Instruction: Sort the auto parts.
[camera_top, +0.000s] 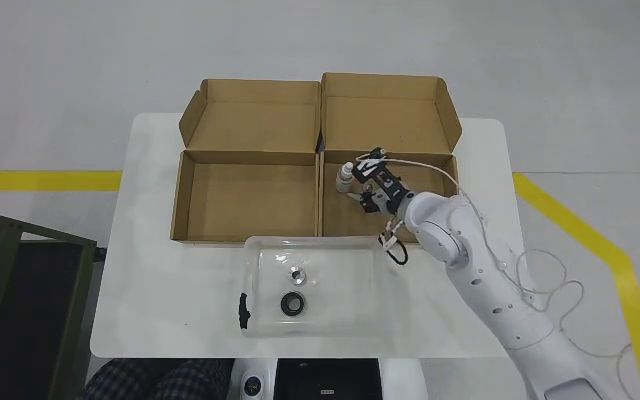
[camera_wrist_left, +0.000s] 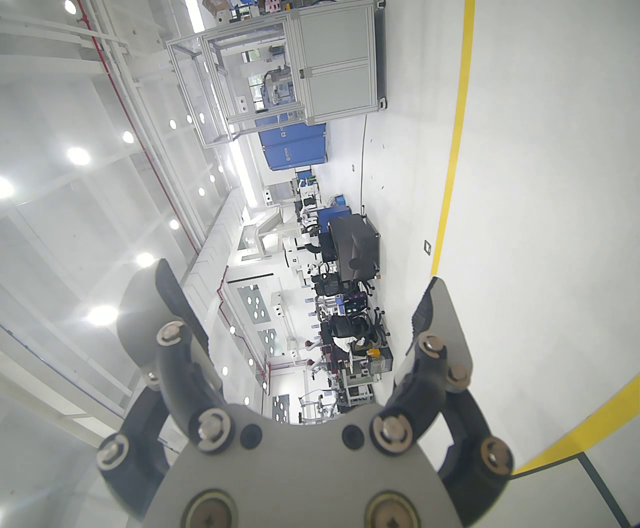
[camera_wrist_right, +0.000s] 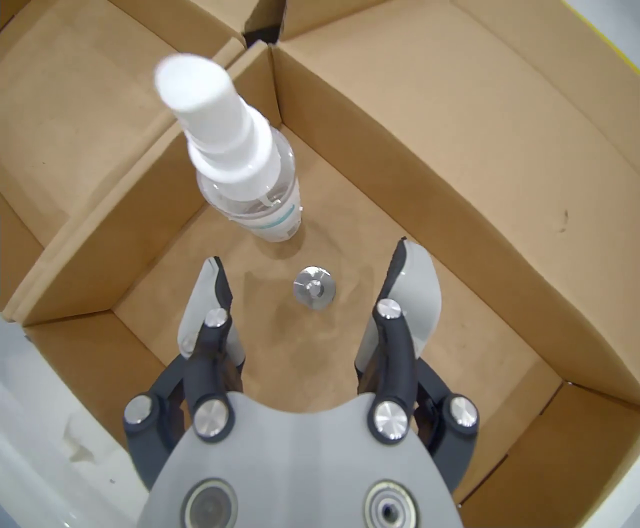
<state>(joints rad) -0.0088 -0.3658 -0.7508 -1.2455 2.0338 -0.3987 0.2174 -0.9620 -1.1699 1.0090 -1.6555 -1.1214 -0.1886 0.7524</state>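
Since the clear bin (camera_top: 350, 290) sits closest to me on the table (camera_top: 150, 250), I count there first. It holds one small silver part (camera_top: 297, 272) and one black ring (camera_top: 293, 304). One dark piece (camera_top: 243, 311) sits at its left wall, and I cannot tell whether that one is inside or outside. I take the bin as the supply, placed close so either arm can get at it.

Beyond it stand two open cardboard boxes side by side, flaps folded back, presumably one per kind of part. The left box (camera_top: 245, 200) has nothing in it that I can make out.

My right gripper (camera_wrist_right: 309, 251) hangs above the right box (camera_wrist_right: 425, 165), fingers spread wide and holding nothing. One metal disc (camera_wrist_right: 315, 289) lies flat on the box floor directly below the gap between the fingers, touching neither. I judge that disc as sorted, with the wide fingers giving it clearance. One spray bottle (camera_wrist_right: 250, 170) stands upright just beyond the disc, near the box corner. It hardly looks like an auto part, so I would steer around it.

My left gripper (camera_wrist_left: 299, 272) is open too, empty, and points out at the hall rather than the table. I judge that it is parked out of the other arm's way.
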